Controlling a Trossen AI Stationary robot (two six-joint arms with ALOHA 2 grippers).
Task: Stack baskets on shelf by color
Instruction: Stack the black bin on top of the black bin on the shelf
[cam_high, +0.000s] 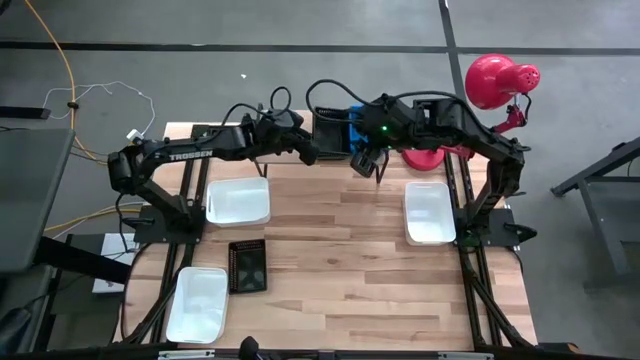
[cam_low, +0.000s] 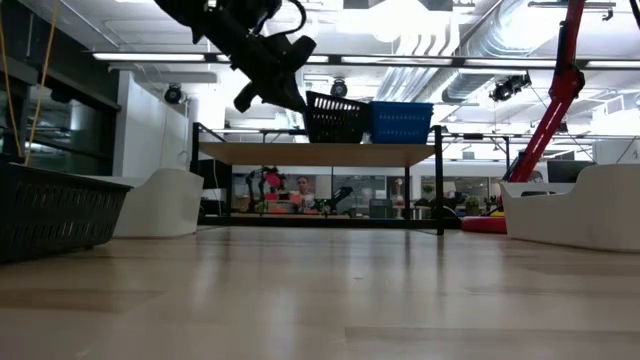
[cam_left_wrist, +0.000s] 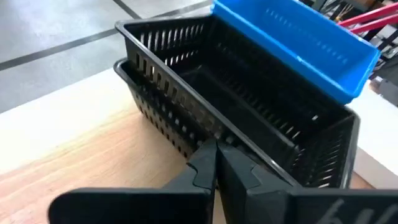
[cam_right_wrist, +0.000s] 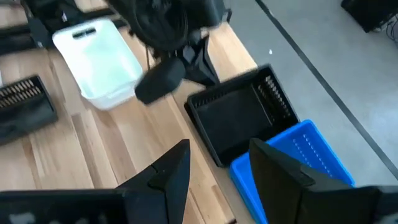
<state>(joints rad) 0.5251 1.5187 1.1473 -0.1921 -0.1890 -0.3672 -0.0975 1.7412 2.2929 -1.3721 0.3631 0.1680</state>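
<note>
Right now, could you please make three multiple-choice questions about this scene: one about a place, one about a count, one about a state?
1. Where do the stacked black baskets stand?
A. on the shelf, beside the blue basket
B. on the floor
C. inside a white basket

2. How many white baskets lie on the table in the high view?
A. one
B. three
C. five

3. How are the fingers of the left gripper?
A. wide open
B. holding a white basket
C. shut, at the near rim of the upper black basket

Answers:
1 A: the low view shows black and blue side by side on the shelf top.
2 B: there is one white basket under the left arm, one at the front left and one at the right.
3 C: the left wrist view shows the fingertips pressed together at that rim.
</note>
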